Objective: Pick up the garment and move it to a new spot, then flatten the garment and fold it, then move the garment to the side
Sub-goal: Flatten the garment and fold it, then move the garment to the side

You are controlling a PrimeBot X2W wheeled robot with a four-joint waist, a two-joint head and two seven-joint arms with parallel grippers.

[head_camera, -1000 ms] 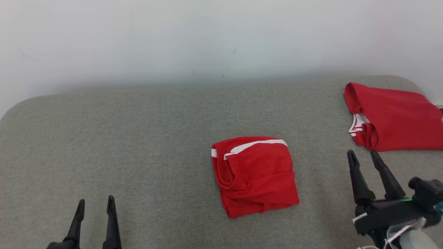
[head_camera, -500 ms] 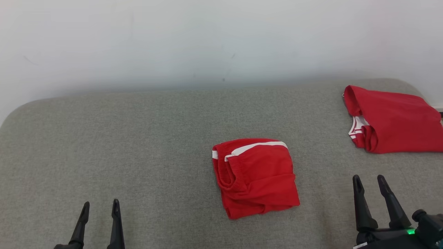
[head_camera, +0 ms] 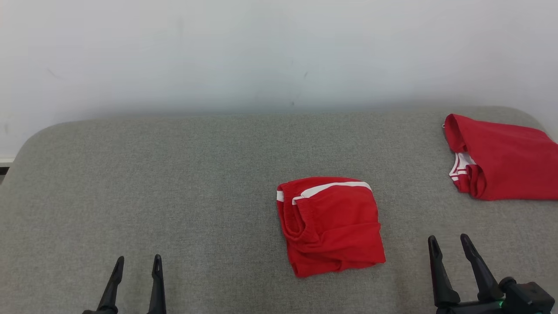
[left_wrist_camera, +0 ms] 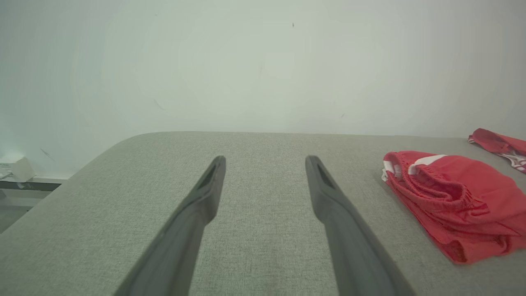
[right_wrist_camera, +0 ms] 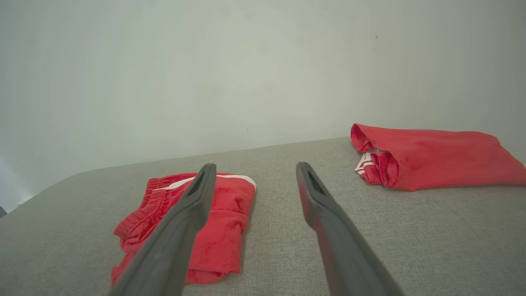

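The red garment [head_camera: 331, 224] with white stripes lies folded into a small square near the middle of the grey padded surface [head_camera: 174, 183]. It also lies at the right in the left wrist view [left_wrist_camera: 452, 201] and at the lower left in the right wrist view [right_wrist_camera: 197, 222]. My left gripper [head_camera: 138, 262] is open at the lower left, well clear of the garment. At the lower right my right gripper [head_camera: 449, 242] is open too, a short way right of the garment, holding nothing.
A second folded red garment [head_camera: 501, 157] rests at the far right edge of the surface, also in the right wrist view [right_wrist_camera: 431, 158]. A pale wall [head_camera: 279, 52] rises behind the surface. The surface's corners are rounded.
My right gripper has drawn back toward the near edge, away from the second garment. The head camera shifted slightly. The garments have not moved.
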